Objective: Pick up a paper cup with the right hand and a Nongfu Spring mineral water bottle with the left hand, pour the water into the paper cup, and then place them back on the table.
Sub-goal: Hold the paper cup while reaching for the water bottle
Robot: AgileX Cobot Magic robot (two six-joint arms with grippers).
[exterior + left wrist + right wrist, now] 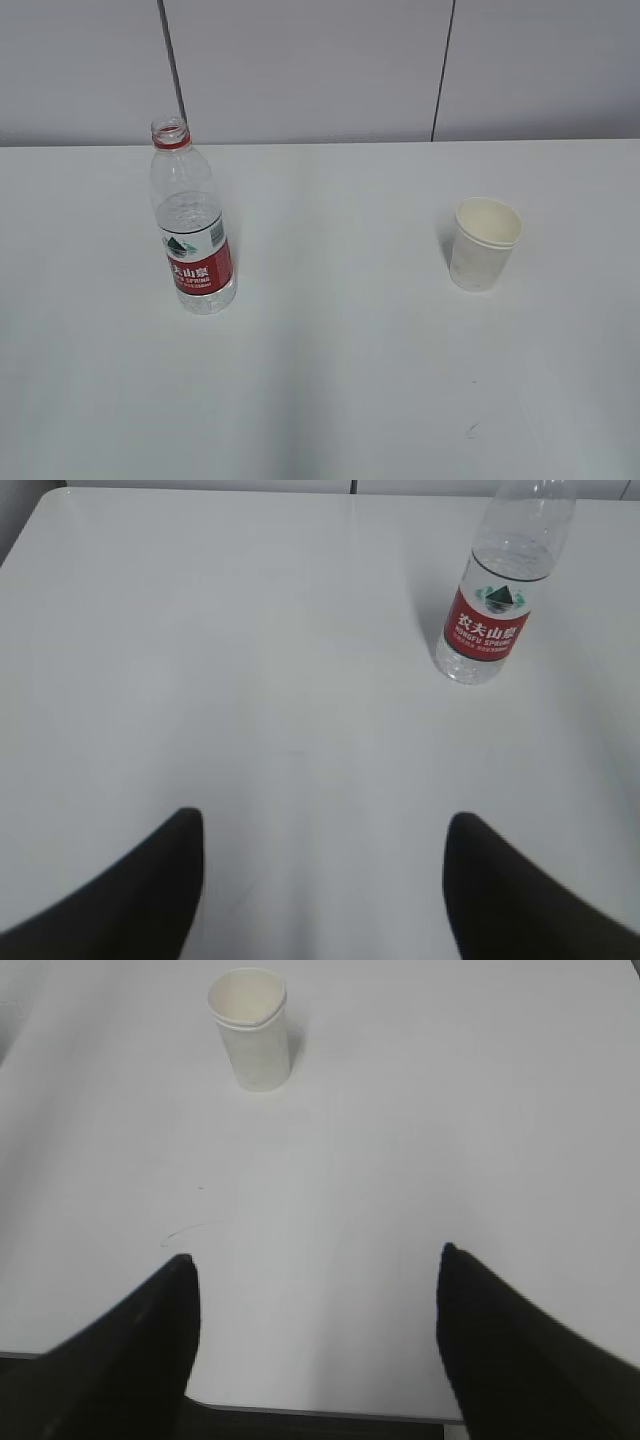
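Observation:
The Nongfu Spring bottle (191,222) stands upright and uncapped on the left of the white table (330,380), partly filled with water. It also shows in the left wrist view (495,600), far ahead and to the right of my left gripper (323,825), which is open and empty. The paper cup (485,243) stands upright on the right. In the right wrist view the cup (251,1028) is far ahead and to the left of my right gripper (315,1265), which is open and empty over the table's near edge. Neither gripper shows in the exterior view.
A grey panelled wall (320,70) rises behind the table. A thin curved scratch mark (190,1228) lies on the tabletop near the right gripper. The table's front edge (320,1410) runs just below the right gripper's fingers.

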